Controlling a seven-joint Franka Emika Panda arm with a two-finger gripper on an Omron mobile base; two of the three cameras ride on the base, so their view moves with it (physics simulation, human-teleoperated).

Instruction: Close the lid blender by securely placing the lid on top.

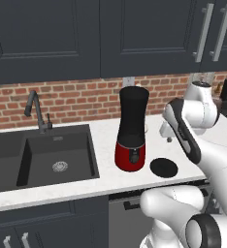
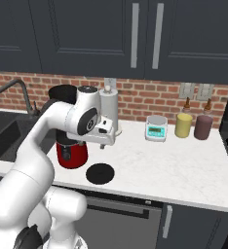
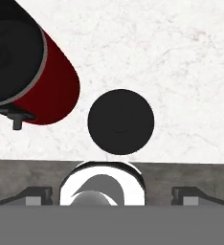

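Directly below the spread-apart tool (image 3: 112, 194), the lid (image 3: 120, 121) lies flat on the counter (image 3: 181, 72), beside the blender (image 3: 32, 72).

A matte black is shown by the lid (image 1: 163, 167), set against the white, faintly grey-veined counter (image 1: 105, 181). The blender (image 1: 131, 129) is coloured black in its jar and glossy red in its base (a small dark panel is seen on the red). Red-brown brick with pale mortar lines is presented by the wall (image 1: 76, 101). The cabinets (image 1: 86, 34) are finished in dark charcoal, the sink (image 1: 42, 157) in black.
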